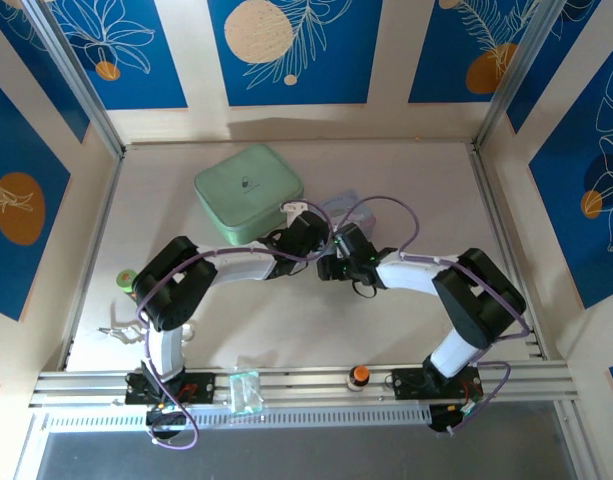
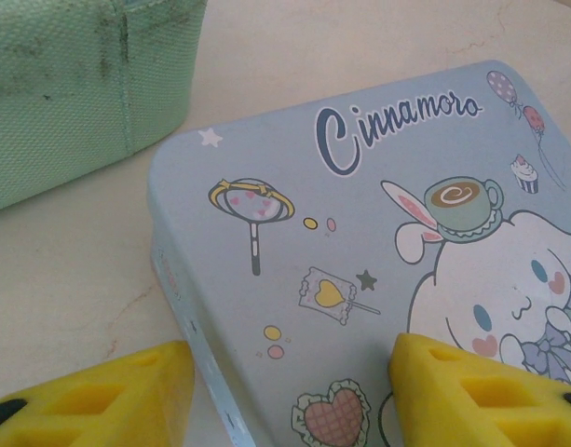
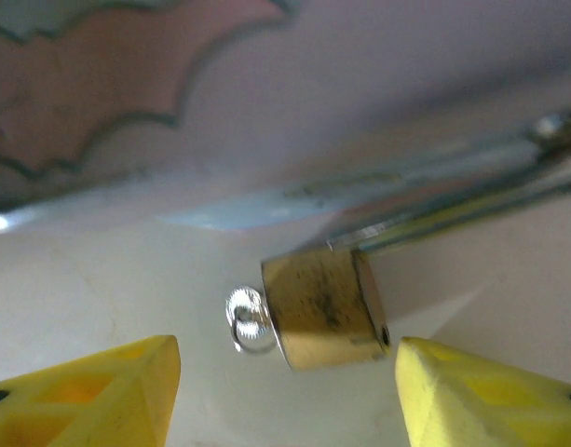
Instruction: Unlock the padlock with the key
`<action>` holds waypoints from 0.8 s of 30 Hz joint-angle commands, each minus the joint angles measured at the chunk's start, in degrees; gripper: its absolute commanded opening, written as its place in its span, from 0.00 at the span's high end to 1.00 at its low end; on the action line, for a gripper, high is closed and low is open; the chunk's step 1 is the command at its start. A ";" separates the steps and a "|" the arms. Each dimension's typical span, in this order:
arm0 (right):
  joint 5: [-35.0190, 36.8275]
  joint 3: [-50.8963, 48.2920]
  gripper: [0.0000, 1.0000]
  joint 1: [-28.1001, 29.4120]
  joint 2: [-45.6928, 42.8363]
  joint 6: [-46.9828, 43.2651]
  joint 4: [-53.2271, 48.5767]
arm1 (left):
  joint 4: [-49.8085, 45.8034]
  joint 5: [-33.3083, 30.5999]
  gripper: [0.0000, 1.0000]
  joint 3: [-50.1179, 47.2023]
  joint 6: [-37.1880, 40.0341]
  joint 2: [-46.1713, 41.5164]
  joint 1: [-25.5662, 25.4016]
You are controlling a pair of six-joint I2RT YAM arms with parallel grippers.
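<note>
Both end effectors meet near the middle of the pale surface [image 1: 286,330], just in front of a green fabric case [image 1: 248,192]. On its wrist camera the right end effector [image 3: 285,391] is released: its yellow fingers [image 3: 99,391] stand wide apart, with the padlock [image 3: 322,307] lying on the surface between them and touching neither. The brass body lies on its side, its thin shackle running away to the upper right. The key [image 3: 248,319], a small silvery piece with a ring, sits against the body's left end. A blurred tin edge rises just behind.

The left end effector [image 2: 290,400] is released too, gripping nothing. One finger hangs over the surface beside the pale blue cartoon tin [image 2: 360,233] and the other over its lid. The green case's corner lies close by.

Walls of cream boards with blue leaf-print panels [image 1: 291,45] close in the surface. A metal rail [image 1: 306,385] crosses the near edge and carries an orange-topped knob [image 1: 360,375].
</note>
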 commanded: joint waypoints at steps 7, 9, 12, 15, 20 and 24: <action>11.96 1.75 0.49 2.41 5.14 0.77 2.56 | -16.44 3.89 0.43 -3.56 2.03 5.95 -0.25; 11.80 1.48 0.53 2.11 5.47 1.14 3.52 | -16.48 3.91 0.43 -3.56 2.17 6.10 -0.28; 10.10 1.66 0.62 1.49 5.97 2.16 4.66 | -16.60 3.84 0.43 -3.62 2.71 6.22 -0.33; 9.76 2.27 0.65 0.77 6.13 4.30 4.90 | -16.54 3.30 0.43 -3.79 2.79 6.28 -0.42; 9.78 3.33 0.68 -1.62 5.89 8.54 3.73 | -16.67 3.23 0.43 -3.99 2.82 6.66 -0.40; 10.19 2.90 0.69 -3.04 5.25 10.57 3.42 | -16.72 2.92 0.43 -4.22 2.79 6.74 -0.37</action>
